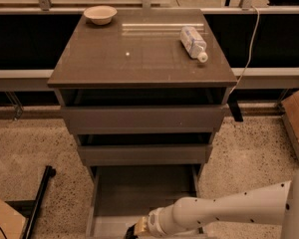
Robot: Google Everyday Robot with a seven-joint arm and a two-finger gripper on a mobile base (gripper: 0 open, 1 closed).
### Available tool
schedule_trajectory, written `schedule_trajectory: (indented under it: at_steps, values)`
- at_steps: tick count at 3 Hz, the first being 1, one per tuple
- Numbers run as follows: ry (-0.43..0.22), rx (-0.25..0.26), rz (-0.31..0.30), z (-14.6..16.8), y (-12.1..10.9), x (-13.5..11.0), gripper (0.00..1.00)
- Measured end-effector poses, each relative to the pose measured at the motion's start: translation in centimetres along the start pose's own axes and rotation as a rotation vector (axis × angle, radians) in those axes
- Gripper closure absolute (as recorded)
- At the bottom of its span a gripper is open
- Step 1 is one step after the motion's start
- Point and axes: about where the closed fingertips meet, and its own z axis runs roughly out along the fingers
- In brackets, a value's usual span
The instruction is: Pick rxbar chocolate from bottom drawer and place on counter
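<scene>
The bottom drawer (139,190) is pulled out widest below two upper drawers, and the part of its floor that shows is bare. My white arm reaches in from the lower right. My gripper (135,231) is low over the drawer's front end, cut off by the bottom edge of the camera view. The rxbar chocolate is out of view. The counter (114,54) is the glossy grey-brown top of the cabinet.
A clear plastic bottle (194,43) lies on the counter's right side and a pale bowl (100,14) stands at its back left. Cardboard boxes sit on the floor at right (298,117) and lower left (5,218). A black bar (38,201) lies left of the drawer.
</scene>
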Motion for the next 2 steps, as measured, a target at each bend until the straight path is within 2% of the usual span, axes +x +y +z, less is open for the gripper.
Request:
schedule_trajectory:
  at_steps: [1, 2]
  values:
    - [0.025, 0.015, -0.038, -2.3, 2.0, -1.8, 1.00]
    - [0.027, 0.023, -0.082, -6.0, 4.4, -3.8, 1.00]
